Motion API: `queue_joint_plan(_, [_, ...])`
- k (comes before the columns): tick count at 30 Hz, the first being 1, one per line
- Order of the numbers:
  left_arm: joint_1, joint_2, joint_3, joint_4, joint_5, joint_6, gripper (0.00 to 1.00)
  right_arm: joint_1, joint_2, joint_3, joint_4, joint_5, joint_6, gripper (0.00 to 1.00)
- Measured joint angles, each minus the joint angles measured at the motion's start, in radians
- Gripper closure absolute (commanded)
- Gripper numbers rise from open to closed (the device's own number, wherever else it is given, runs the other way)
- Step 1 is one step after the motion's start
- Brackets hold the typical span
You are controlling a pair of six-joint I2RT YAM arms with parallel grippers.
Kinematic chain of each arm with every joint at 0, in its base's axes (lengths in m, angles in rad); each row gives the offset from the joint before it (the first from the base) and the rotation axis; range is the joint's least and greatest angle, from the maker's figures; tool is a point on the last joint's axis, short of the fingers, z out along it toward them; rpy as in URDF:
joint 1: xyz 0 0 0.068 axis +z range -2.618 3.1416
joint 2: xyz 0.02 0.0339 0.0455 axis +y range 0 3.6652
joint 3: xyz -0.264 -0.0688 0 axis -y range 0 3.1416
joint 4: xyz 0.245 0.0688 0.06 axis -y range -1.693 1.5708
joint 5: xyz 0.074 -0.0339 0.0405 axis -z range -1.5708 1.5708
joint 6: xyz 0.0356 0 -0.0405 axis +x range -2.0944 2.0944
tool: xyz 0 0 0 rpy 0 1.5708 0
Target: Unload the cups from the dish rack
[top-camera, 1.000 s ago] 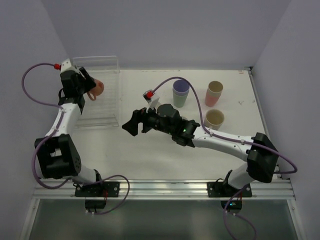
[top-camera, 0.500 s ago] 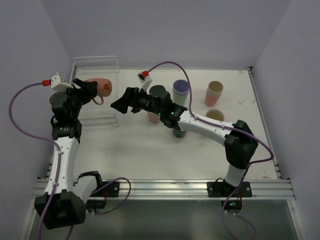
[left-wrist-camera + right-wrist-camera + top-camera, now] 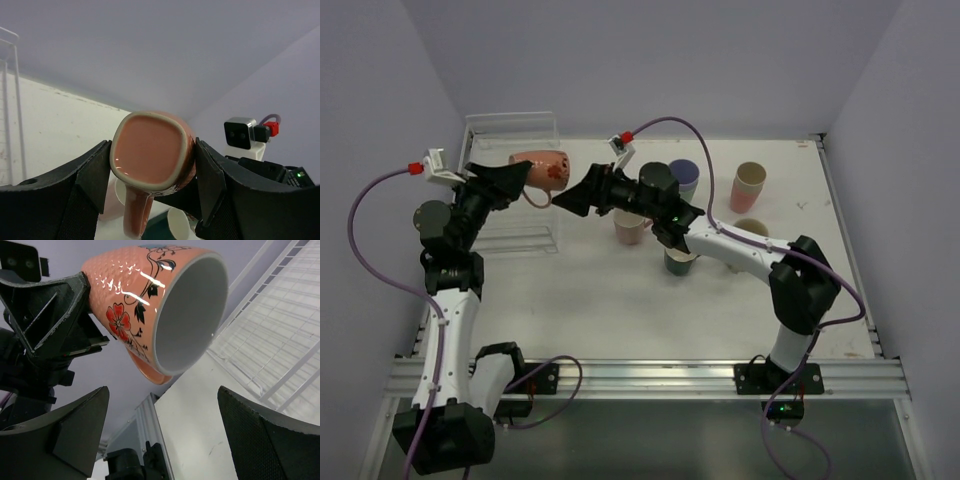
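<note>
Left arm point(image 3: 442, 310) is standing tall off its base, wrist bending toward 3 o'clock. Left gripper point(image 3: 523, 176) is clamping a pink mug point(image 3: 542, 168) at its base end, fingers pressing on both sides. Right arm point(image 3: 740, 250) is stretching from the elbow toward 10 o'clock. Right gripper point(image 3: 570, 197) is pointing at 9 o'clock, jaws gaping wide, gripping nothing, facing the left gripper at close range.

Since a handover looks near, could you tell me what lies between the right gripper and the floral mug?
Nothing: in the right wrist view, only air separates the open right gripper from the floral mug in the left gripper.
</note>
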Motion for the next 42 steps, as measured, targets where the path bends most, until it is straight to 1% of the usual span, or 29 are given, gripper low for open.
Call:
queue_joint_plan(5, [0.0,0.002,-0.027,0.042,0.092,-0.069,1.0,0.003,-0.007,-0.004,0.011,-0.027,-0.012,0.09])
queue_joint_plan(9, [0.0,0.001,-0.041,0.055,0.153,-0.099,1.0,0.004,-0.038,-0.031,0.016,-0.031,-0.033,0.13])
queue_joint_plan(15, [0.0,-0.034,-0.043,0.053,0.177,-0.101,1.0,0.004,-0.077,-0.063,0.023,-0.037,-0.059,0.15])
queue_joint_plan(20, [0.0,-0.048,-0.057,0.08,0.207,-0.12,1.0,0.004,-0.104,-0.084,0.025,-0.038,-0.079,0.25])
queue_joint_plan(25, [0.0,-0.042,-0.093,0.09,0.261,-0.153,1.0,0.004,-0.107,-0.084,0.061,-0.067,-0.079,0.29])
queue_joint_plan(26, [0.0,-0.042,-0.097,0.09,0.268,-0.155,1.0,0.004,-0.107,-0.084,0.069,-0.076,-0.077,0.35])
queue_joint_plan(28, [0.0,-0.047,-0.103,0.092,0.28,-0.166,1.0,0.004,-0.107,-0.084,0.085,-0.09,-0.072,0.44])
queue_joint_plan(29, [0.0,-0.051,-0.108,0.092,0.286,-0.178,0.98,0.004,-0.107,-0.084,0.094,-0.098,-0.066,0.5])
queue_joint_plan(30, [0.0,-0.057,-0.114,0.101,0.289,-0.188,0.95,0.004,-0.106,-0.084,0.107,-0.103,-0.058,0.65])
queue_joint_plan(31, [-0.001,-0.064,-0.121,0.111,0.291,-0.201,0.93,0.004,-0.106,-0.086,0.122,-0.108,-0.05,0.71])
queue_joint_plan(32, [-0.002,-0.069,-0.125,0.122,0.293,-0.214,0.84,0.004,-0.106,-0.096,0.144,-0.114,-0.032,0.77])
queue_joint_plan(33, [-0.002,-0.074,-0.127,0.129,0.293,-0.225,0.77,0.003,-0.106,-0.11,0.175,-0.126,-0.009,0.9])
queue_joint_plan(34, [-0.003,-0.076,-0.13,0.134,0.297,-0.241,0.7,0.002,-0.106,-0.127,0.215,-0.138,0.015,0.95])
queue_joint_plan(35, [-0.004,-0.077,-0.134,0.135,0.301,-0.261,0.54,0.002,-0.106,-0.143,0.259,-0.155,0.045,0.99])
queue_joint_plan(37, [-0.006,-0.082,-0.14,0.135,0.307,-0.294,0.39,0.005,-0.113,-0.171,0.318,-0.156,0.08,1.0])
queue_joint_plan(38, [-0.008,-0.088,-0.141,0.131,0.309,-0.298,0.25,0.005,-0.12,-0.189,0.339,-0.154,0.087,1.0])
queue_joint_plan(40, [-0.013,-0.097,-0.142,0.106,0.317,-0.269,0.15,0.008,-0.145,-0.222,0.352,-0.148,0.089,1.0])
queue_joint_plan(41, [-0.013,-0.102,-0.14,0.087,0.316,-0.24,0.06,0.009,-0.163,-0.239,0.334,-0.144,0.084,1.0])
queue_joint_plan(42, [-0.013,-0.109,-0.134,0.056,0.311,-0.2,0.0,0.009,-0.184,-0.254,0.299,-0.142,0.074,1.0])
